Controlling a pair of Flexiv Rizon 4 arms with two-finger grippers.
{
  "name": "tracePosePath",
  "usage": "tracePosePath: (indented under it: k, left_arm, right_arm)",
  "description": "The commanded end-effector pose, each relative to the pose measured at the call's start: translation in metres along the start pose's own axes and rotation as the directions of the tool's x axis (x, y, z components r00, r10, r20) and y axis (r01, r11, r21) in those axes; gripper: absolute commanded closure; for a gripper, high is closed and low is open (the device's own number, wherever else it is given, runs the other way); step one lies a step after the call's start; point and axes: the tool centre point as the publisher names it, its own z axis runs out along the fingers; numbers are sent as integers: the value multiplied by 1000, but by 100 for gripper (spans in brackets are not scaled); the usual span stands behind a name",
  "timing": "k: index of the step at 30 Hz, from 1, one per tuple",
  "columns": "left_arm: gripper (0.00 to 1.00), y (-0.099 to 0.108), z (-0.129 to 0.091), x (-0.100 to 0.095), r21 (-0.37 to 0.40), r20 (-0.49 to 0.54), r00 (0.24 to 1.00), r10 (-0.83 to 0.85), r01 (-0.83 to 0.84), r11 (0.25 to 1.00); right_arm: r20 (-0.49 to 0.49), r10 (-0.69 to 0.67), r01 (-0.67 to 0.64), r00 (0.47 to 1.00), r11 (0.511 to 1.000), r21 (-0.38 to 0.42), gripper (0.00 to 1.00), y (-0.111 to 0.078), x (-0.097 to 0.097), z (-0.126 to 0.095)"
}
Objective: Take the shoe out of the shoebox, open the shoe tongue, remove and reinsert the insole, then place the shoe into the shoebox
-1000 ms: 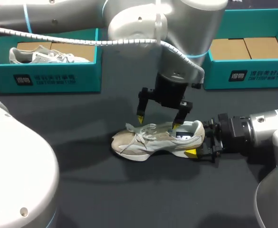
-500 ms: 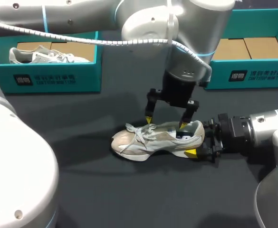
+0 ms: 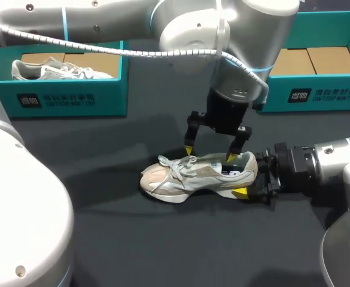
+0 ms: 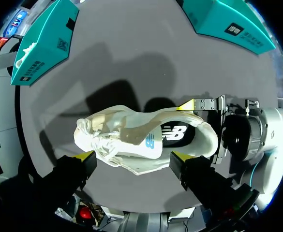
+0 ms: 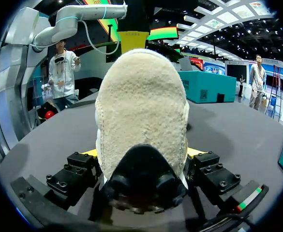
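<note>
Shoe sits heel-clamped in right gripper; left gripper, fingers spread, shifts collarward; tongue opening looks next.

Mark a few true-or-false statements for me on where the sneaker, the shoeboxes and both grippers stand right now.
1. The sneaker lies on the table, outside both shoeboxes. True.
2. The left gripper is shut on the laces. False: it is open, fingers spread above the sneaker.
3. The right gripper clamps the sneaker's heel. True.
4. The right-side shoebox holds a shoe. False: it shows only cardboard; the second sneaker lies in the left-side shoebox.
</note>
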Motion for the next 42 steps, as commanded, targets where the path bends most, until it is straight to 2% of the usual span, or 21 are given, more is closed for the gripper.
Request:
tracePosePath:
  k: [1, 15, 32, 35, 38, 42]
  left_arm:
    - [0, -5, 6, 13, -7, 29, 1000, 4, -3, 1000]
    - [0, -7, 27, 21, -26, 101, 995, -3, 6, 1000]
    - [10, -7, 46, 17, -40, 187, 982, -26, 34, 999]
    - [14, -7, 46, 13, -49, 199, 980, -30, 40, 998]
    - [27, -7, 45, 7, -60, 214, 976, -37, 51, 997]
    - [28, -6, 46, 2, -71, 233, 972, -37, 55, 996]
  right_arm:
    - [0, 1, -1, 1000, 1000, 5, 100, 1, 1, 0]
    - [0, 1, -1, 1000, 1000, 5, 100, 1, 1, 0]
    - [0, 1, -1, 1000, 1000, 5, 100, 1, 1, 0]
    - [0, 1, -1, 1000, 1000, 5, 100, 1, 1, 0]
    - [0, 1, -1, 1000, 1000, 5, 100, 1, 1, 0]
    - [0, 1, -1, 1000, 1000, 5, 100, 1, 1, 0]
